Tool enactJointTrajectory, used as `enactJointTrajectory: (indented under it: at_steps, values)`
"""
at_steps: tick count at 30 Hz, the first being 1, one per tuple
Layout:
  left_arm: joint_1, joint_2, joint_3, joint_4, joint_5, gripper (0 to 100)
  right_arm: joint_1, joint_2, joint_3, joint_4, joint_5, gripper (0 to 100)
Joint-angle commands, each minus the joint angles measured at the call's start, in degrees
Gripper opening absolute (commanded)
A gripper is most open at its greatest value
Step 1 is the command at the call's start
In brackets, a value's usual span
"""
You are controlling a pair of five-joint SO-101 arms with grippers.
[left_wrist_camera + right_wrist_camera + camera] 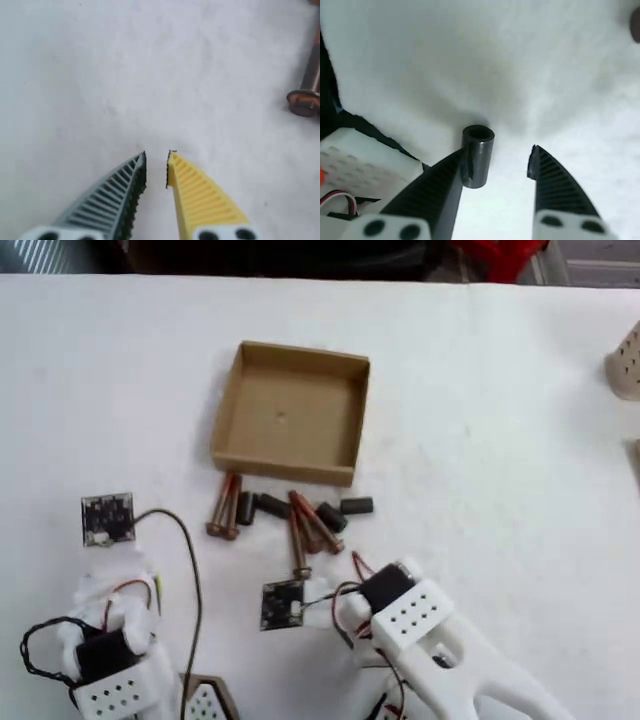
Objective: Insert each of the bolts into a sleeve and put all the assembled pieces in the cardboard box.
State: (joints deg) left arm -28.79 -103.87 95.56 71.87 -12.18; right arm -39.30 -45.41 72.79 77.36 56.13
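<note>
The open cardboard box [290, 410] sits mid-table with nothing in it. Just in front of it lie several copper bolts [225, 505] and several short black sleeves [357, 506], loose and mixed together. My right gripper [498, 152] is open near the table; a black sleeve [478, 155] stands between its fingers, touching one black finger [440, 190] and apart from the other. My left gripper [156, 154] hovers over bare table, its grey and yellow fingers a narrow gap apart with nothing between them. A bolt's head [304, 102] lies off to its side.
The left arm [110, 660] and the right arm [430, 630] sit at the table's near edge, each with a small camera board [108, 518] and loose cables. A perforated white object [625, 365] stands at the far right edge.
</note>
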Motion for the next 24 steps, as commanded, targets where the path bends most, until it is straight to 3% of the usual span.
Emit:
enactJointTrajectory:
  at_steps: [1, 10, 19, 23, 24]
  values:
    - [-0.5, 0.6, -1.7, -0.6, -0.5, 10, 2.2, 0.1, -0.1, -0.6, 1.0, 16.9]
    - [-0.5, 0.6, -1.7, -0.6, -0.5, 10, 16.7, 0.1, -10.1, 1.3, 1.1, 16.9]
    - [-0.5, 0.6, -1.6, -0.6, -0.5, 10, 18.0, 0.3, -18.8, 20.3, 2.5, 16.5]
    - [-0.5, 0.6, -1.6, -0.6, -0.5, 10, 17.2, 0.7, -19.0, 21.4, 5.8, 0.2]
    - [-0.5, 0.6, -1.6, -0.6, -0.5, 10, 16.6, 0.7, -18.8, 21.4, 6.4, 3.2]
